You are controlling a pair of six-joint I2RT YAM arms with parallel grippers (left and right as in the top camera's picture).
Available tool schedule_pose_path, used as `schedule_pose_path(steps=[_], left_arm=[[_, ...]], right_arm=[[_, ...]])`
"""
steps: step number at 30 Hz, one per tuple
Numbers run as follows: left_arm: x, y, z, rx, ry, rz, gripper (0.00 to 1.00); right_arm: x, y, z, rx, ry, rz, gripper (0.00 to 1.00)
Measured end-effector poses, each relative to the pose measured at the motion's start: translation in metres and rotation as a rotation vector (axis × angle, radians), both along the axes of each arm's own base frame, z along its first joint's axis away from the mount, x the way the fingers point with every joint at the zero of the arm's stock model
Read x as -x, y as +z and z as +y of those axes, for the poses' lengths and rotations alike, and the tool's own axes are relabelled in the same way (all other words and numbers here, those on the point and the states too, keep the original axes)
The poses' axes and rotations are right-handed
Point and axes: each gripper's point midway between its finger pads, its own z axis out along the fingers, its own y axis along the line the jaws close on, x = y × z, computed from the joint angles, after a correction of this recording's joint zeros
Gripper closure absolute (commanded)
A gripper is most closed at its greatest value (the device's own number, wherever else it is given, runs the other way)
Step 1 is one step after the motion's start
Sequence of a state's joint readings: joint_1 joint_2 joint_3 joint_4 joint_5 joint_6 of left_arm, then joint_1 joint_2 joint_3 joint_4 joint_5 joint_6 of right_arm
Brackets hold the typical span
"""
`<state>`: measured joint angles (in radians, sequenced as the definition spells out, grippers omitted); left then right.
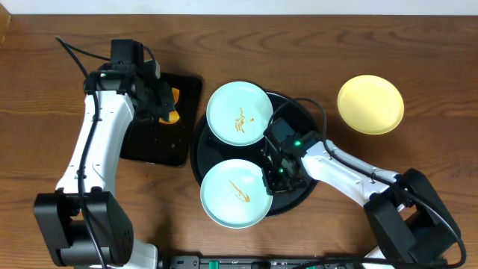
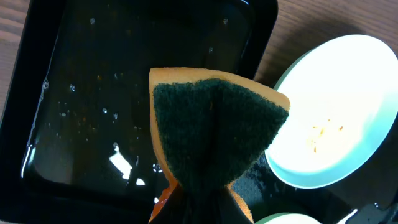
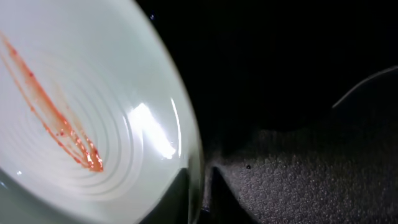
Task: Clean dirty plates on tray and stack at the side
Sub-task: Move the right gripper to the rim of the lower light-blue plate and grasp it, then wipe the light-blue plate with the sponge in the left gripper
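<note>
Right gripper pinching the right rim of the near mint plate, orange streak across its middle, resting on the round black tray. Just beyond, second mint plate, also smeared, overhanging the tray's far-left rim. Left gripper clamped on a green-and-orange sponge, above a wet rectangular tray. Farthest right, yellow plate alone on the table, apparently clean. Probably one plate done, two left to wipe and stack.

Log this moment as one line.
left claw: shut on sponge, over rectangular tray | right claw: shut on near mint plate, on round tray | yellow plate: on table
</note>
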<state>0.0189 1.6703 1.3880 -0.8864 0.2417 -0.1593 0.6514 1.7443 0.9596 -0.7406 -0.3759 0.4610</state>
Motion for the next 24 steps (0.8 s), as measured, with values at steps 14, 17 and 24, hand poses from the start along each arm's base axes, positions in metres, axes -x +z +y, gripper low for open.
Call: schedule_pose_path(steps=[14,17,24], left_arm=[[0.024,-0.004,-0.049,0.002,-0.176,0.064,0.92],[0.04,-0.007,-0.072,0.009,-0.268,0.104,0.92],[0.075,-0.015,-0.127,0.095,-0.477,0.157,0.92]], right_arm=[[-0.02,-0.003,-0.018,0.083,-0.031,-0.09,0.99],[-0.04,-0.001,-0.038,0.139,-0.087,-0.148,0.99],[-0.07,-0.002,-0.077,0.239,-0.153,-0.233,0.99]])
